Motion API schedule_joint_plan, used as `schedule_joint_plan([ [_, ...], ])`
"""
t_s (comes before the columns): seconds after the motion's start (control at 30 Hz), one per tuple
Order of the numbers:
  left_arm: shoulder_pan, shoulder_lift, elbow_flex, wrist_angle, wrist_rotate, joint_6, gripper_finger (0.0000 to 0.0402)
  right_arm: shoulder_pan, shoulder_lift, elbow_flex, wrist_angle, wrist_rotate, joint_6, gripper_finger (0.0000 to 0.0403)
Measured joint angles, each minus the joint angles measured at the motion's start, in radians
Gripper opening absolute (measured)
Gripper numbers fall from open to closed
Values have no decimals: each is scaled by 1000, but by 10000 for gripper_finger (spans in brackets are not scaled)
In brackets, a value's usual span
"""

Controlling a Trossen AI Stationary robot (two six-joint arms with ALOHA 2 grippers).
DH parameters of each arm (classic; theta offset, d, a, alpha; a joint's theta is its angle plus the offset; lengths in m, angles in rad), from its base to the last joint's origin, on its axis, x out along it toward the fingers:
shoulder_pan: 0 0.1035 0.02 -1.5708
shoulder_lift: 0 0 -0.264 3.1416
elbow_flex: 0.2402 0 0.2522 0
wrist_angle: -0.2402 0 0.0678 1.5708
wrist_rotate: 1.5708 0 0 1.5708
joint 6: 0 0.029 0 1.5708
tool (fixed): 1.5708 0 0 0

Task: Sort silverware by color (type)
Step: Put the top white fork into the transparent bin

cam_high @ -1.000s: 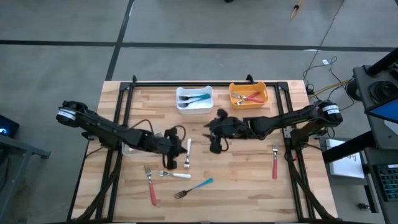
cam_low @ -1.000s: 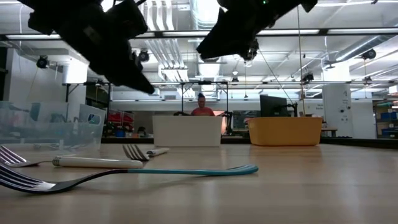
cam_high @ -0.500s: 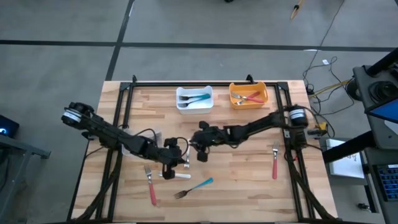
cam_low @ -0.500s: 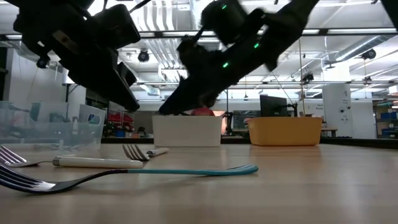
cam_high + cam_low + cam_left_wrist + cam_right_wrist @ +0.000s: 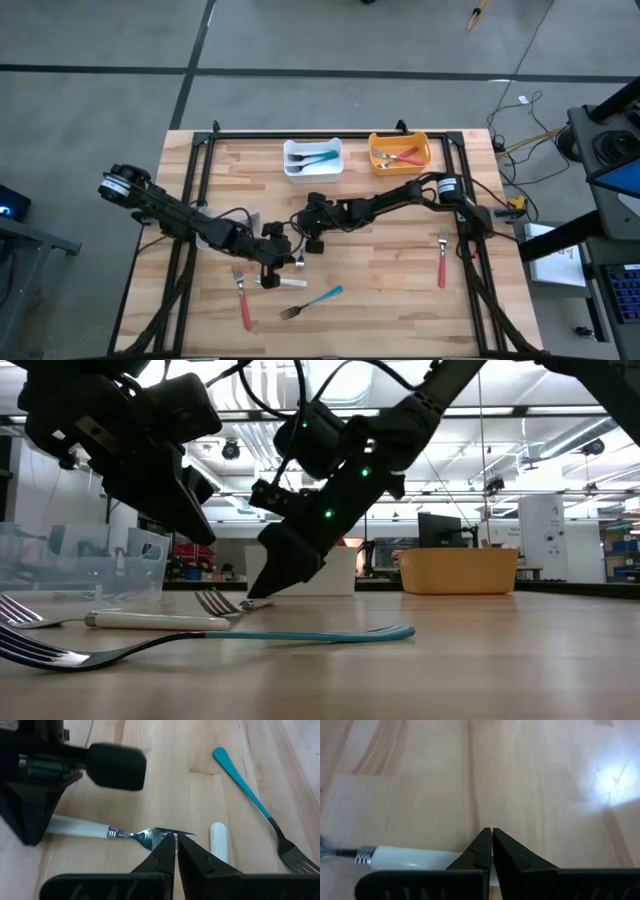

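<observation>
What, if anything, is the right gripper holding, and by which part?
The right gripper is shut over a white handle lying on the table; whether it truly grips it cannot be told.

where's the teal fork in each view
High view: teal fork near the table's front edge, centre.
Low view: lying across the foreground.
Left wrist view: upper right.
Right wrist view: not in it.
Shared landmark: the white handle beside it.

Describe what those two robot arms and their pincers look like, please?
Both arms are slim, jointed and matte black, with loose black cables along them and a white-ringed joint near each base. The left gripper and right gripper each end in two black wedge-shaped fingers. Small green lights glow on the right arm.
</observation>
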Motion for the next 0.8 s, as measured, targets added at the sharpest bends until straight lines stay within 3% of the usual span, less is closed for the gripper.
schedule_joint_plan([
  [0.27,-1,0,0,-12,0,-7,0,2,-59,3,-242,-1,18,9],
  [0.57,-1,0,0,-12,0,-7,0,4,-177,-6,-597,30,197,9],
  [0.8,-4,0,0,-11,-2,-7,0,64,-231,-64,-627,18,295,9],
])
